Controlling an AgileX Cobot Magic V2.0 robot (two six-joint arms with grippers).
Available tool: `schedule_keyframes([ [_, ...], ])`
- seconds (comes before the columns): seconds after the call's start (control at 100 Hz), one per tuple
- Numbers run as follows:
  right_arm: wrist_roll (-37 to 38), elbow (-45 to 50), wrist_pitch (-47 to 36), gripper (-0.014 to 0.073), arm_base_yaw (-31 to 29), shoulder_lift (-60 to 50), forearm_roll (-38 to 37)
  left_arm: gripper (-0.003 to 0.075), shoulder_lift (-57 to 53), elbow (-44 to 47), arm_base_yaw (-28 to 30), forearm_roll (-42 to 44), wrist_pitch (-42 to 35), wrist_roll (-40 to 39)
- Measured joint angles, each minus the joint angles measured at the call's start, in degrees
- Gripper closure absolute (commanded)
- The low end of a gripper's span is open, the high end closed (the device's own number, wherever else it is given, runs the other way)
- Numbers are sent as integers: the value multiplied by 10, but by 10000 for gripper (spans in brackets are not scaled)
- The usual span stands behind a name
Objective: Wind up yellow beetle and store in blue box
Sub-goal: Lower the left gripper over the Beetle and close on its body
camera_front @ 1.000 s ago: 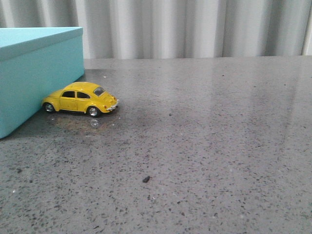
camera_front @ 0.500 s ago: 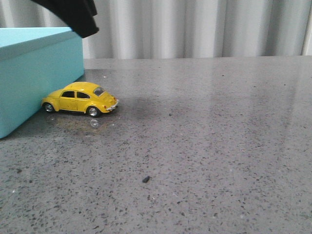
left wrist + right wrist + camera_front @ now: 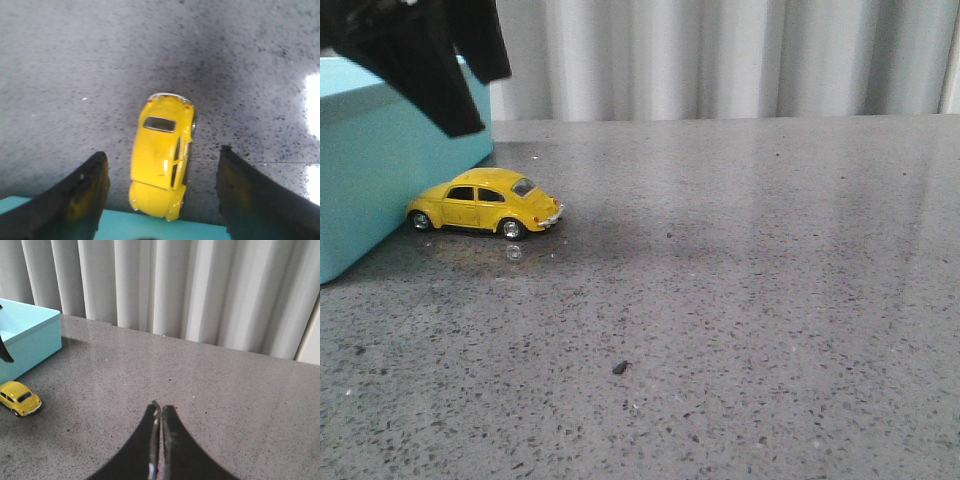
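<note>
The yellow beetle (image 3: 485,203) stands on the grey table with its nose against the side of the blue box (image 3: 390,160) at the left. My left gripper (image 3: 465,95) hangs open above the beetle and the box's near corner, well clear of both. In the left wrist view the beetle (image 3: 161,155) lies between the two wide-apart black fingers (image 3: 82,195), its nose at the box's edge (image 3: 165,229). My right gripper (image 3: 160,410) is shut and empty, over bare table to the right of the beetle (image 3: 20,397) and the box (image 3: 27,337).
A speckled grey stone table (image 3: 740,280) runs back to a pale pleated curtain (image 3: 720,55). A small dark crumb (image 3: 619,368) lies on the table toward the front.
My left gripper has come down into the front view from the top left and now hangs lower, above the beetle. The beetle and the box have not moved.
</note>
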Motion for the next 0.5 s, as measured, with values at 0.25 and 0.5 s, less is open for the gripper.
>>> schedule_keyframes([
  [0.25,0,0,-1,635,0,0,0,286,45,1,4,-6,-12,14],
  [0.5,0,0,-4,635,0,0,0,290,74,1,41,-17,-18,16],
])
